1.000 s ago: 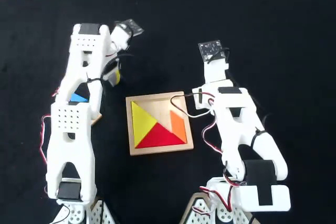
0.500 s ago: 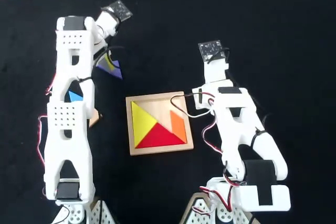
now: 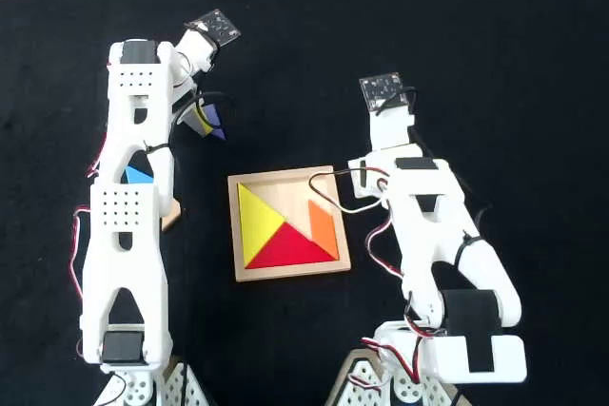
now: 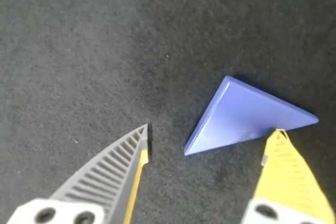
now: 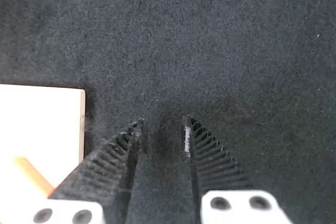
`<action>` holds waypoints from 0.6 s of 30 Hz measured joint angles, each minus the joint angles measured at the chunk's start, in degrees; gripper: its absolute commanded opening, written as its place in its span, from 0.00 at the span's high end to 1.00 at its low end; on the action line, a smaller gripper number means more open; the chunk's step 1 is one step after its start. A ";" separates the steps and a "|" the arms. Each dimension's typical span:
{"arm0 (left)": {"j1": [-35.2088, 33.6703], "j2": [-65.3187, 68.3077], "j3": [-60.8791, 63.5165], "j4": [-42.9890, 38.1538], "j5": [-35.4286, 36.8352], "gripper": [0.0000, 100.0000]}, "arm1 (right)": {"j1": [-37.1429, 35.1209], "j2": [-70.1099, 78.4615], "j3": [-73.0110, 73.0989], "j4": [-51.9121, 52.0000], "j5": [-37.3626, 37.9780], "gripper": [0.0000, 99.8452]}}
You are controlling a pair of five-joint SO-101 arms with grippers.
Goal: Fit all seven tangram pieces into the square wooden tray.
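Left arm has swung back toward the tray (image 3: 234, 225) vs. 0.5 s ago, and the left claw (image 4: 212, 129) now sits over the violet triangle (image 4: 247, 116). Triangle pos. approx. unchanged. Right arm: no change.

Location: violet triangle (image 3: 215, 117) lies flat on the table (image 3: 495, 64), up-left of the tray and well apart from it. Tray holds a yellow triangle (image 3: 259, 221), a red triangle (image 3: 290, 249) and an orange piece (image 3: 324, 225). A blue piece (image 3: 139, 176) shows beside the left arm.

Handling (est.): thin, flat, rigid, light. Painted faces look smooth, so prob. slippery; no crush risk. Lying flat, it offers side edges only, so the tips must go down to the table. Recommended hold: across two edges near the piece's middle, not at a corner. A corner pinch is likely to spin it or squirt it out.

Left claw: wide open, holds nothing. Yellow finger (image 4: 286, 171) has its tip at the triangle's long edge; contact cannot be confirmed. Grey finger (image 4: 126, 156) is apart from the piece on the opposite side, with bare table between. Arm is stretched forward, wrist pitched down, claw pointing at the table.

Right claw (image 5: 163, 124): slightly open, empty, low over bare table just beside a corner of the tray (image 5: 52, 114). Arm is folded, near the tray's right side.
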 measured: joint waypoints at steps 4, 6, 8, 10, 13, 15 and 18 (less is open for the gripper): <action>2.90 0.53 -1.41 3.34 0.53 0.67 | 0.00 0.00 0.00 0.00 0.00 0.88; 4.40 1.32 -2.81 3.78 0.62 0.68 | 0.00 0.00 0.00 -0.09 0.00 0.88; 4.92 1.49 -3.43 4.13 0.35 0.68 | 0.00 0.00 0.00 -0.09 0.00 0.88; 5.01 1.58 -4.31 4.31 0.62 0.68 | 0.00 0.00 0.00 -0.09 0.00 0.88; 5.01 2.29 -6.59 4.66 1.58 0.67 | 0.00 0.00 0.00 -0.09 0.00 0.88; 5.01 2.29 -7.03 4.66 2.99 0.66 | 0.00 0.00 0.00 -0.09 0.00 0.88; 5.01 2.29 -7.03 4.57 4.04 0.66 | 0.00 0.00 0.00 -0.09 0.00 0.88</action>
